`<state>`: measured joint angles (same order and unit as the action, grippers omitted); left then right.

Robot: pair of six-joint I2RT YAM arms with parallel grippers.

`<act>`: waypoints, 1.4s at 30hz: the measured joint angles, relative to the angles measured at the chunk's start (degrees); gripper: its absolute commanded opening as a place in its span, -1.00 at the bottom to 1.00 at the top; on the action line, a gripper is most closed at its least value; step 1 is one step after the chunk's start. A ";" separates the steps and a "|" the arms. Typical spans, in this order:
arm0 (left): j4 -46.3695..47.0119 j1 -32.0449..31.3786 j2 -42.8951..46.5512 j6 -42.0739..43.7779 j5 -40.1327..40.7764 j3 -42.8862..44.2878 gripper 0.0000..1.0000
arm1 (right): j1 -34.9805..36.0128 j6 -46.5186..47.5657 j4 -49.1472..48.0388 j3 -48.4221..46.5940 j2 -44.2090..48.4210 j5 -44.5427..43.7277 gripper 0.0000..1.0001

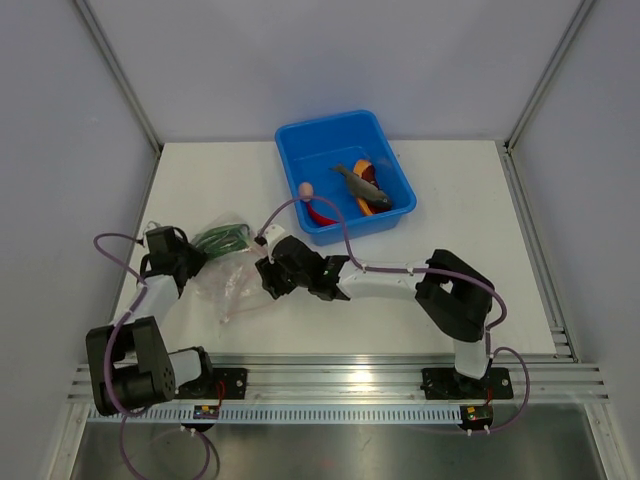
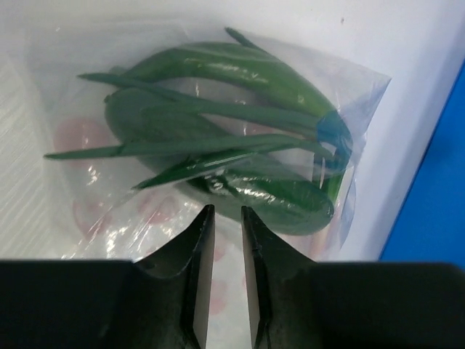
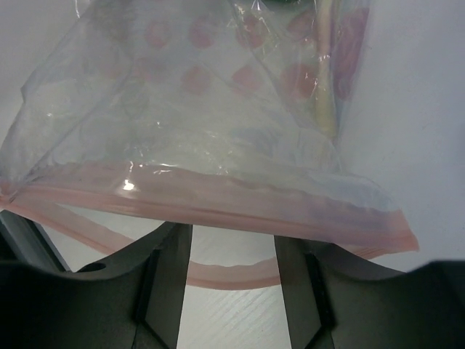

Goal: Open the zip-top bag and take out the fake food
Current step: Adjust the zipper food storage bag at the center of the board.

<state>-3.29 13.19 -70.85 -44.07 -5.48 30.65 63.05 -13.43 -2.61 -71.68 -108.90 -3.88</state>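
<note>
The zip-top bag (image 1: 232, 283) lies on the table's left side, its pinkish zip mouth (image 3: 218, 203) open toward my right gripper. A green chilli (image 2: 247, 69) and a green onion (image 2: 218, 138) are still inside it. My left gripper (image 1: 190, 256) is at the bag's closed end, fingers nearly together with bag film between them (image 2: 225, 212). My right gripper (image 1: 268, 277) is open at the mouth; the lower zip strip (image 3: 232, 275) runs between its fingers (image 3: 231, 243) and the upper lip sits above them. A grey fish (image 1: 360, 183), an orange slice (image 1: 364, 166) and a red chilli (image 1: 322, 213) lie in the tub; a pink egg (image 1: 307, 188) sits by its left rim.
The blue tub (image 1: 300, 135) stands at the back centre, just beyond the right arm's wrist. White walls close in the table on the left, back and right. A metal rail runs along the near edge.
</note>
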 measured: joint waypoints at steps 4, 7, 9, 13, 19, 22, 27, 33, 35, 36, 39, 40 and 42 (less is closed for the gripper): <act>-1.40 0.07 6.51 -1.16 2.36 -3.17 -0.84 | -0.83 -0.07 1.64 -2.12 -2.45 0.00 0.06; -2.38 0.24 12.70 -1.64 4.48 -4.85 -0.87 | -2.34 -0.31 2.34 -4.98 -5.18 0.24 0.06; -2.86 0.35 16.00 -2.01 5.35 -5.66 -0.96 | -3.52 -0.48 2.58 -6.75 -6.78 0.39 0.10; -3.65 0.48 18.14 -2.75 5.66 -6.86 -1.00 | -5.55 -0.76 5.01 -11.96 -10.25 0.15 0.14; -6.05 0.48 18.86 -2.95 6.40 -7.65 -0.12 | -6.84 -0.66 9.25 -23.02 -16.57 -2.49 0.23; -6.88 0.63 20.44 -2.12 7.23 -7.61 0.75 | -7.15 -0.46 9.94 -24.94 -17.51 -3.02 0.32; -6.95 0.68 21.05 -0.74 7.10 -7.39 0.98 | -7.28 -0.85 9.31 -22.95 -16.65 -2.40 0.36; -7.10 0.68 20.87 0.20 6.84 -6.84 0.98 | -7.28 -2.32 8.26 -12.92 -8.85 0.44 0.43; -7.41 0.68 20.28 0.22 7.08 -6.23 0.98 | -7.30 -3.13 7.93 -10.27 -5.18 1.97 0.44; -7.39 0.70 19.52 0.11 7.19 -5.84 0.98 | -7.30 -3.58 7.34 -8.92 -3.13 2.60 0.46; -6.69 0.85 17.09 -0.66 6.95 -5.25 0.98 | -7.30 -5.27 5.07 -4.81 2.97 5.14 0.47; -6.43 0.94 16.24 -1.11 6.64 -5.25 0.98 | -7.30 -6.03 3.61 -3.15 5.09 6.08 0.50; -6.03 1.16 14.67 -1.79 5.99 -5.27 0.98 | -7.30 -7.54 0.74 0.15 8.81 8.04 0.58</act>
<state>-9.32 14.35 -56.18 -45.87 0.51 25.39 55.75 -20.97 -1.87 -71.53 -100.09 4.16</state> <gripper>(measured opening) 0.988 0.751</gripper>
